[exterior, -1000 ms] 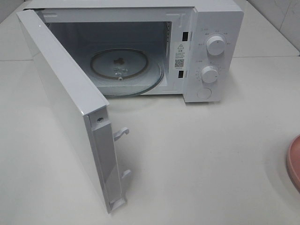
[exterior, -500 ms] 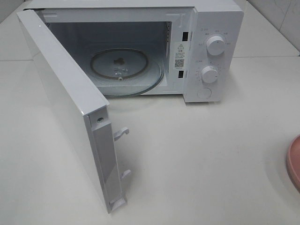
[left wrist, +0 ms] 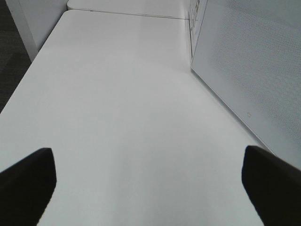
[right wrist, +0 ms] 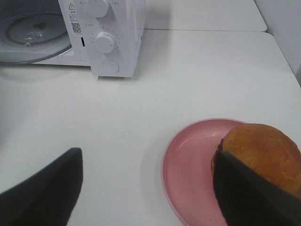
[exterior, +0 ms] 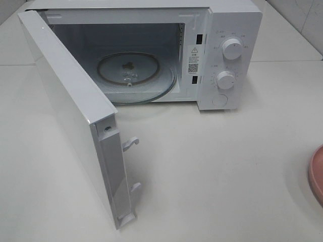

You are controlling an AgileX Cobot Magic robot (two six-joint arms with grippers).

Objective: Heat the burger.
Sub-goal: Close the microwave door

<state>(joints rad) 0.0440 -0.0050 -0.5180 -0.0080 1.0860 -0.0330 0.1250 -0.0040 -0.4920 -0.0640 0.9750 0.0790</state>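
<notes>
We're looking down our right gripper (right wrist: 146, 183) and its two dark fingers stand wide apart with nothing between them. The burger (right wrist: 259, 151) sits on the pink plate (right wrist: 190, 162), right up against the finger (right wrist: 249, 193) on that side; that finger covers part of the bun, and we can't tell whether it touches. The other finger (right wrist: 44, 190) is over bare white table (right wrist: 188, 84), well apart from the plate. Ahead of this gripper, and well away, stands the white microwave (exterior: 222, 55), its two dials (right wrist: 104, 41) facing us, its door (exterior: 75, 111) swung fully open and the glass turntable (exterior: 136, 75) lying bare inside.

Over on our left gripper (left wrist: 148, 181), the fingertips are spread to the edges of the view, nothing held, only tabletop beneath. The open door's perforated panel (left wrist: 249, 70) stands just beside it, off one fingertip (left wrist: 275, 186).

From the high camera only the plate's rim (exterior: 316, 174) shows at the edge; neither gripper appears there.
</notes>
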